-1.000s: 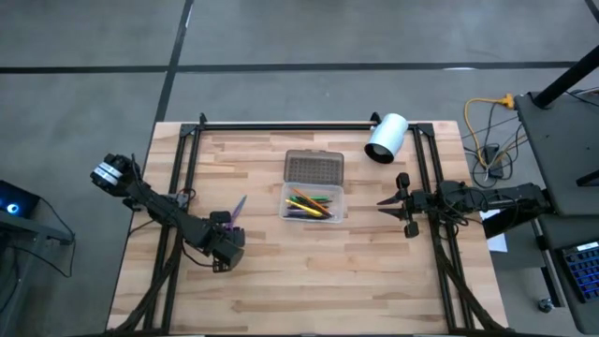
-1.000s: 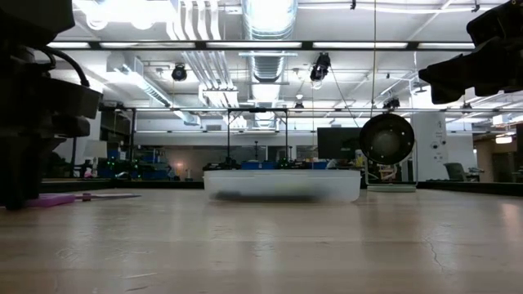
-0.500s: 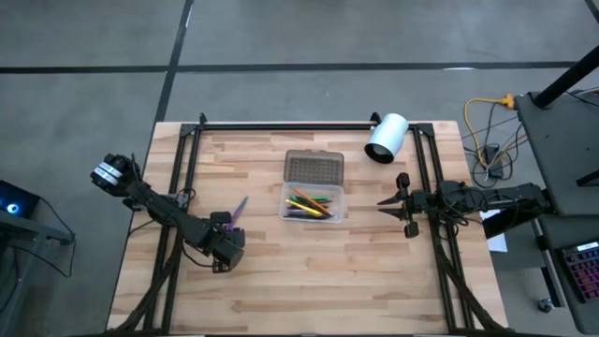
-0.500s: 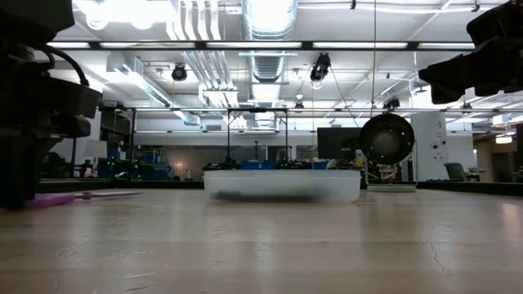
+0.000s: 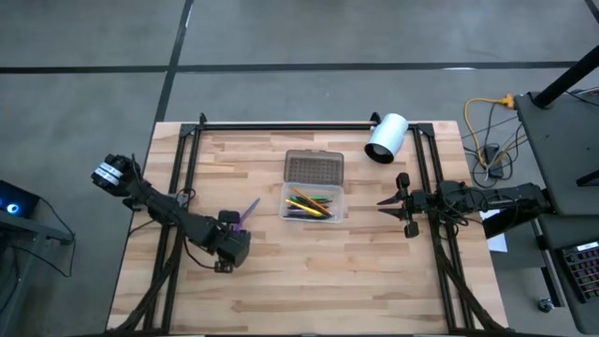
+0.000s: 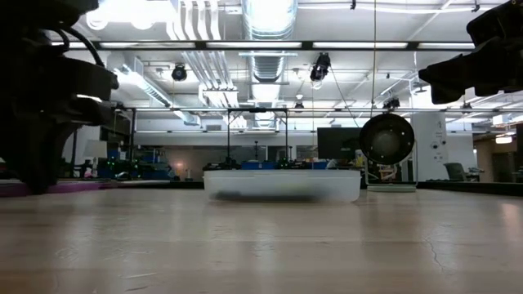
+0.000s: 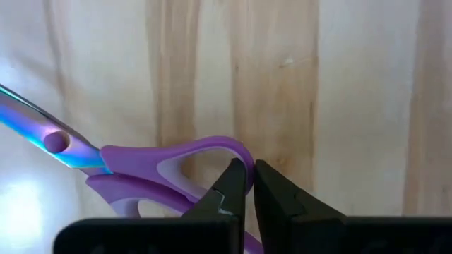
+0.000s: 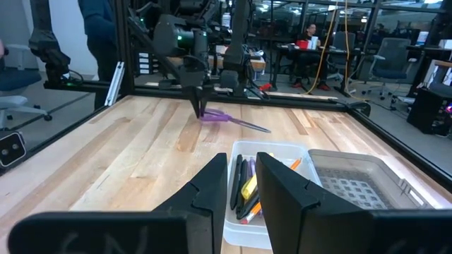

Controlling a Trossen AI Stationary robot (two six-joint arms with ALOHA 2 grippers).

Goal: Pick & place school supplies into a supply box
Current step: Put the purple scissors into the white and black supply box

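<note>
**Scissors pinched at the handle loop by the left gripper**

Scissors (image 7: 134, 166) with smooth purple plastic handles and a shiny, iridescent blue metal blade hang just above the pale, grained wooden table (image 5: 309, 271). The left gripper (image 7: 248, 185) has its two dark, wedge-shaped fingers closed on the rounded end of one handle loop, the thin purple rim caught between the tips; the blade reaches away from the gripper towards the supply box (image 5: 314, 201). That box, a small rectangular clear plastic tray, sits beyond the blade tip and holds thin green, yellow, orange and dark pens and pencils (image 5: 309, 202). Its greyish, dotted, translucent lid (image 5: 314, 168) lies open, adjoining the tray's far side. The right gripper (image 8: 244, 176) hovers on the box's other side, fingers partly apart and empty.
</note>
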